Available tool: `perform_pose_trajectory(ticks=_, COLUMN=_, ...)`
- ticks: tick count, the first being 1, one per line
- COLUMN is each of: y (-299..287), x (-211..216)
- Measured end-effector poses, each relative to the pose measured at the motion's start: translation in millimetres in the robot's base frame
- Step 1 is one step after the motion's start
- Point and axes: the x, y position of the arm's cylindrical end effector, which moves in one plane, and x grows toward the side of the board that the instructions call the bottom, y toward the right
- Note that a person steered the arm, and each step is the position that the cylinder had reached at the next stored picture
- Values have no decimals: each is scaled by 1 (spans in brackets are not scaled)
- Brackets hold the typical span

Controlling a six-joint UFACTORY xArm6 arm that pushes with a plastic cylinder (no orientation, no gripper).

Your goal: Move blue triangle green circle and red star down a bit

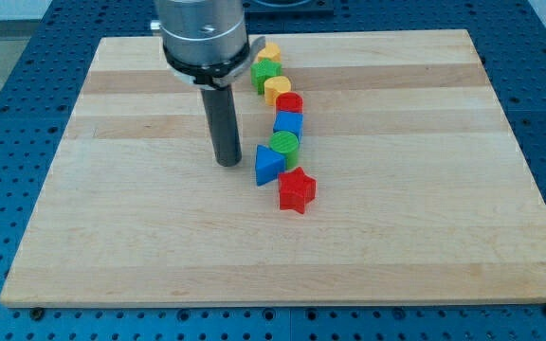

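Observation:
The blue triangle (268, 165) lies near the middle of the wooden board (112, 208). The green circle (285, 145) touches its upper right side. The red star (297, 190) touches its lower right side. My tip (227, 163) rests on the board just to the left of the blue triangle, a small gap apart from it.
A curved line of blocks runs up from the green circle: a blue block (289, 123), a red block (289, 102), a yellow block (277, 89), a green block (265, 74) and a yellow block (269, 52) at the top. The arm's grey body (202, 33) hangs over the top middle.

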Motion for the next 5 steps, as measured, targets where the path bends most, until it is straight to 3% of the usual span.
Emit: perform_pose_trajectory(ticks=5, y=57, x=15)
